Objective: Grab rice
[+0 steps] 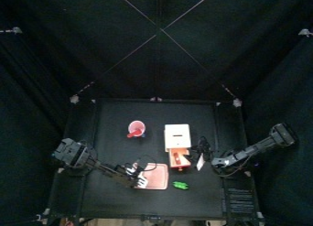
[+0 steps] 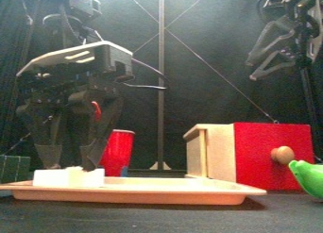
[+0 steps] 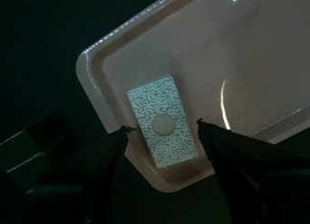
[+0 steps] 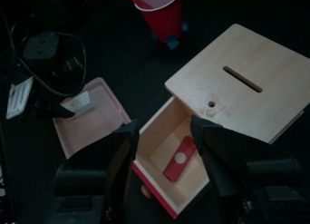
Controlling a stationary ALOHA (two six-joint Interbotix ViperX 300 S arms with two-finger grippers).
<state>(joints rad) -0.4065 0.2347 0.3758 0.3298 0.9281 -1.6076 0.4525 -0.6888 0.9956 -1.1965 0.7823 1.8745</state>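
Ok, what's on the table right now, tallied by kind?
Red cup: 1
Pale box with open red drawer: 1
Red piece in that drawer: 1
Pink tray: 1
White speckled block in the tray: 1
Green items: 2
Red utensil in the cup: 1
Total: 8
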